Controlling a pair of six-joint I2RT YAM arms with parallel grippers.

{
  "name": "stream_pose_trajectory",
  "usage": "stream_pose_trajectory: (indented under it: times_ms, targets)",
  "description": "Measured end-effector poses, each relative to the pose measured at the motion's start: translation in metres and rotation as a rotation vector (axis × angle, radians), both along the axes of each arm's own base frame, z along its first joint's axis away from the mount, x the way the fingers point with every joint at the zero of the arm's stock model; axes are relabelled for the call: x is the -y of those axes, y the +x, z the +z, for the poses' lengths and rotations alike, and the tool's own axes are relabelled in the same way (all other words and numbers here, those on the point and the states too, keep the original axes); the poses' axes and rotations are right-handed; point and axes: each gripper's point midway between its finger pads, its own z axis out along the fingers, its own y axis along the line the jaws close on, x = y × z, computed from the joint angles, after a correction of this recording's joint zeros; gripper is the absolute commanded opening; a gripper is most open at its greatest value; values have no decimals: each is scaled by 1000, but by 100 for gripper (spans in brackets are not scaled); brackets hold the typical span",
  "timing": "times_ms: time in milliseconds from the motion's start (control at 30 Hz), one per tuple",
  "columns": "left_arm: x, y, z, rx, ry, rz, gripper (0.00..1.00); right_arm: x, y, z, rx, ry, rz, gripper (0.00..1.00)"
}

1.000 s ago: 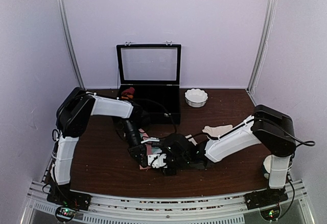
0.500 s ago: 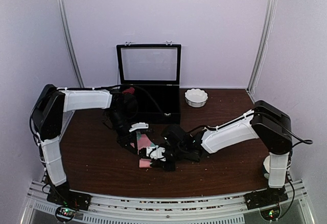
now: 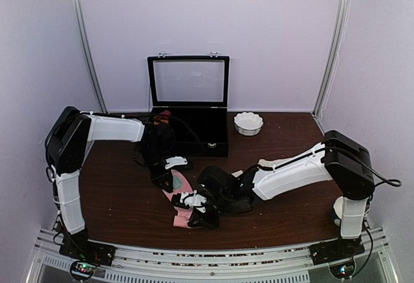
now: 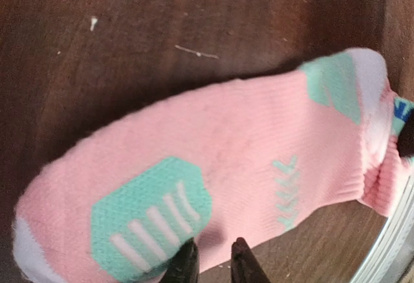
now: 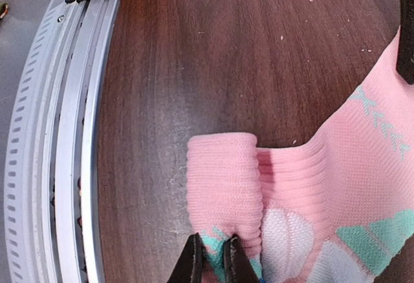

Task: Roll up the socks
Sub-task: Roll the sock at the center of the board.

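The long pink sock (image 3: pixel 179 189) with mint and white patches lies on the dark table, stretched toward the near edge. My right gripper (image 3: pixel 197 210) is shut on its folded-over cuff end (image 5: pixel 223 179); its fingertips (image 5: pixel 212 254) pinch mint fabric. My left gripper (image 3: pixel 167 170) is at the sock's far end. In the left wrist view its tips (image 4: pixel 213 257) are nearly together, at the edge of the flat sock (image 4: pixel 246 147) beside a mint patch; no fabric shows gathered between them. The cream-beige sock is hidden behind my right arm.
A black case (image 3: pixel 191 128) with its lid up stands at the back. A dark red and orange bundle (image 3: pixel 162 116) sits at its left end. A white bowl (image 3: pixel 248 123) is to its right. The metal rail (image 5: pixel 71 134) runs along the near edge, close to the cuff.
My left arm has swung and its gripper now sits at the sock's far end. My right gripper has drawn the cuff toward the near edge. The sock now lies longer.
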Motion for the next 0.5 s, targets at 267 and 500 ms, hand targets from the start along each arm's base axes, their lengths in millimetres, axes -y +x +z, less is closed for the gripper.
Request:
stream_pose_trajectory:
  times_ms: [267,500]
  targets:
    - [13,19,-10,5,3,1,14,-4,-6,3,-120,-4,-67,0]
    - [34,42,-1,49,-34,-7,20,-9,-6,3,-252,-5,-120,0]
